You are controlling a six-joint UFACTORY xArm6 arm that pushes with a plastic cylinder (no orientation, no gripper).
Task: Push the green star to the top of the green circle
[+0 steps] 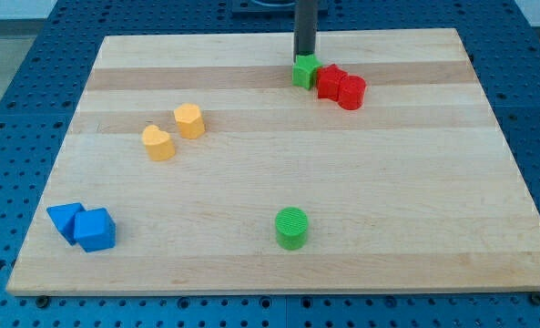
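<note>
My tip (304,55) presses the far side of the green star (305,71), which sits just below it beside two red blocks (341,87). No gripper exists to open. The star looks light, rigid and likely to spin; the green circle (291,228) lies well below.

Blocks: two green (305,71), two red (341,87), two yellow (188,120), two blue (95,229).
</note>
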